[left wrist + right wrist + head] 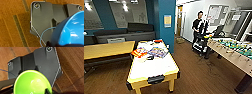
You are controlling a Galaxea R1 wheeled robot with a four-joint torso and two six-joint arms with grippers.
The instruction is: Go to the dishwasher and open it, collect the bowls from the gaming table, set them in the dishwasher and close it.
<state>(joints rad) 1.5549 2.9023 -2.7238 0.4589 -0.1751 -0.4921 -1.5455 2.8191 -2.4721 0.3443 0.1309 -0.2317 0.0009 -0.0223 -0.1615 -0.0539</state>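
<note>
The gaming table [156,68], with a glossy white top, yellow sides and a black end slot, stands just ahead and left of centre in the head view. In the left wrist view a bright blue bowl [71,32] hangs above the wooden floor, with my left gripper [58,45] shut on its rim. In the right wrist view a yellow-green bowl [31,82] shows its hollow side, and my right gripper [47,91] is shut on its edge. The dishwasher is out of view.
Red, orange and printed clutter [149,51] lies on the table's far half. A wooden bench table [106,49] stands to the left, and a foosball table [234,51] to the right. A person [198,25] with a cart stands behind, near a blue pillar [166,22].
</note>
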